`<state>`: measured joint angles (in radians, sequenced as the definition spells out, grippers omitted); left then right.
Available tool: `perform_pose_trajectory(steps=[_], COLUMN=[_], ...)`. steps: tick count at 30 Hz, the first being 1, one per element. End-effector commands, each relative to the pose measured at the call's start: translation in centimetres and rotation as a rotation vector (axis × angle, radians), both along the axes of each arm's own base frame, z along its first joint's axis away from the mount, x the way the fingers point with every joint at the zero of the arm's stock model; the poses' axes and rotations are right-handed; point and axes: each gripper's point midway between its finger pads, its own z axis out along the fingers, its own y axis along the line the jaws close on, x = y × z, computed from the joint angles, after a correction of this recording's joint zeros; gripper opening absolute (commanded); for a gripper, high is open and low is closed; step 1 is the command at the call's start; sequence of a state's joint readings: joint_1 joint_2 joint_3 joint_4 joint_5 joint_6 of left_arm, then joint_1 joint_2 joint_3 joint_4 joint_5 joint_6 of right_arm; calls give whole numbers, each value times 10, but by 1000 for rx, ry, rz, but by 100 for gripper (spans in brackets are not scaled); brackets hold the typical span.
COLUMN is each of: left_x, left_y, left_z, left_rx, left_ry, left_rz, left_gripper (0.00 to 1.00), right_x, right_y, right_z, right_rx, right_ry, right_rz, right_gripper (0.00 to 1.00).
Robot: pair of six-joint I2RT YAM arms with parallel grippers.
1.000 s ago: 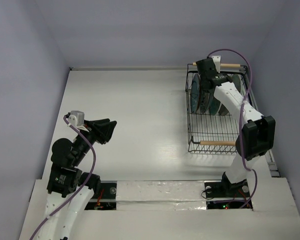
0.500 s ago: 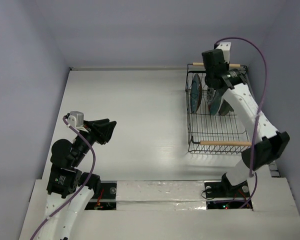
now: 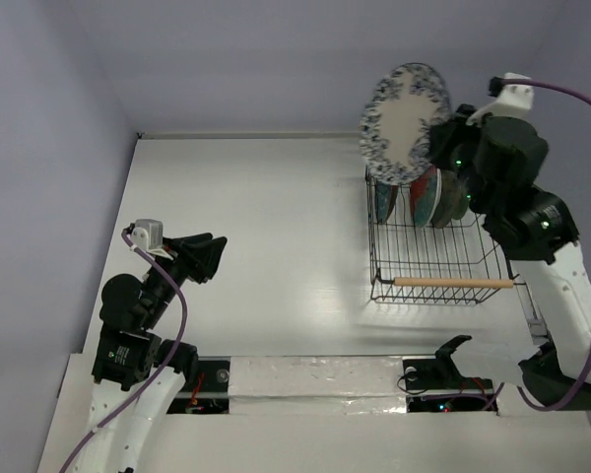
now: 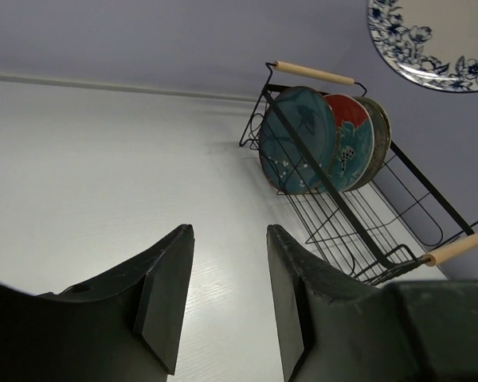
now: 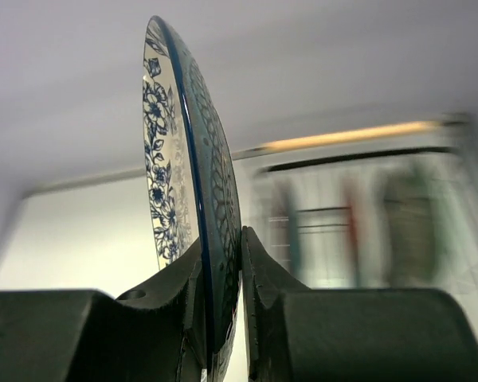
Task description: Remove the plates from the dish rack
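Observation:
My right gripper (image 3: pixel 441 138) is shut on the rim of the white-blue floral plate (image 3: pixel 405 122) and holds it high above the far end of the black wire dish rack (image 3: pixel 435 264). In the right wrist view the plate (image 5: pixel 193 191) stands edge-on between my fingers. Three plates stay upright in the rack: a dark teal one (image 4: pixel 296 140), a red-and-teal one (image 4: pixel 352 142) and a dark one behind (image 4: pixel 379 135). My left gripper (image 4: pixel 227 270) is open and empty, well above the table at the left (image 3: pixel 209 258).
The rack has a wooden handle at its near edge (image 3: pixel 451 283) and one at its far edge (image 4: pixel 312 73). Purple walls close in the white table (image 3: pixel 266 217) at the back and both sides.
My right arm has risen out of the rack with the white-blue floral plate and swung up and right. The left arm has not moved.

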<state>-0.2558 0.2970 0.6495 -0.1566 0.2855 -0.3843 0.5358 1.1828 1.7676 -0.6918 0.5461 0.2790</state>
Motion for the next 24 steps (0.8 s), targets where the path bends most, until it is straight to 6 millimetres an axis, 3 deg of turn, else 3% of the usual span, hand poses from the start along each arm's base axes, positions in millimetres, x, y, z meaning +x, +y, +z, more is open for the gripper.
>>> perform_pose_trajectory(steps=[1,2,4,5,7,8,11,12,14,15,18,19,24], left_x=[0,-1,0,0,-2,-2,-2,-1,0,0,0,0,1], left_y=[7,8,15,16,18,18,18,18,18,18,17,17,16], left_z=[14,16,17,17,20,20,19,18,18,18,17,17,17], left_rx=[-23,-26,-30,-31,-38,-39,-39,-39,-39,-40,-39,-39,-38], left_ry=[-39,-44,-48,-49,-59,-62,-57,-51,-51,-50,-47,-48,-46], left_rz=[43,49,84,91,99,101,101,102,102,102,99,98,93], left_gripper=[39,39,39,39,39,39,40,40,40,40,40,40,40], right_x=[23,27,29,34,39,49,58,68,75,83,88,93,104], right_y=[129,160,197,226,255,274,306,319,330,336,345,347,345], right_z=[17,4,-2,-18,-27,-46,-71,-93,-115,-140,-173,-192,-238], right_rx=[229,251,286,296,316,320,356,357,365,352,342,330,298], right_ry=[-108,-72,-61,-20,-5,33,84,116,159,197,253,282,337], right_rz=[430,491,579,619,666,674,707,707,704,688,658,640,564], right_gripper=[0,0,0,0,0,0,0,0,0,0,0,0,0])
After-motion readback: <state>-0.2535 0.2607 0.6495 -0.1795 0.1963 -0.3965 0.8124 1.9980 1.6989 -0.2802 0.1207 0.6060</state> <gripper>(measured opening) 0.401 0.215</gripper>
